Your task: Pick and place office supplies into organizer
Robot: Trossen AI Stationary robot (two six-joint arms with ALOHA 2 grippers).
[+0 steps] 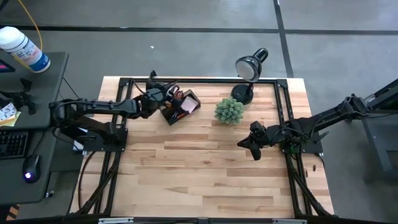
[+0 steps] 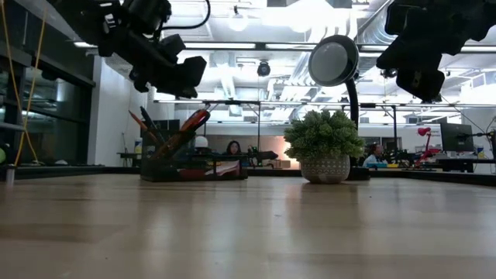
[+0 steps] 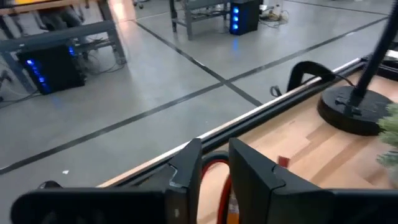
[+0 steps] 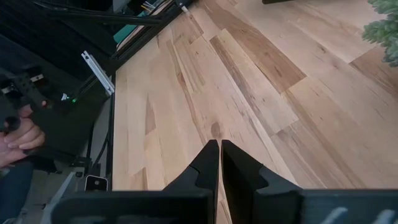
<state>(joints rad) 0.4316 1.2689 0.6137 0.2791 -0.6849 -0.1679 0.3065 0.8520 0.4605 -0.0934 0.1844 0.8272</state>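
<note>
left gripper [image 3: 214, 171] hovering over organizer [image 1: 181, 107], jaws parting narrowly around scissors [image 3: 217, 180]; handle risking snagging, tipping organizer. right gripper [image 4: 220, 157] idling, jaws closed.

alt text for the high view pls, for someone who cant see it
Overhead view of a wooden table: the left gripper hovers over the organizer, which holds orange-handled supplies. The right gripper, shut and empty, waits right of centre, near a green plant and black desk lamp.
</note>
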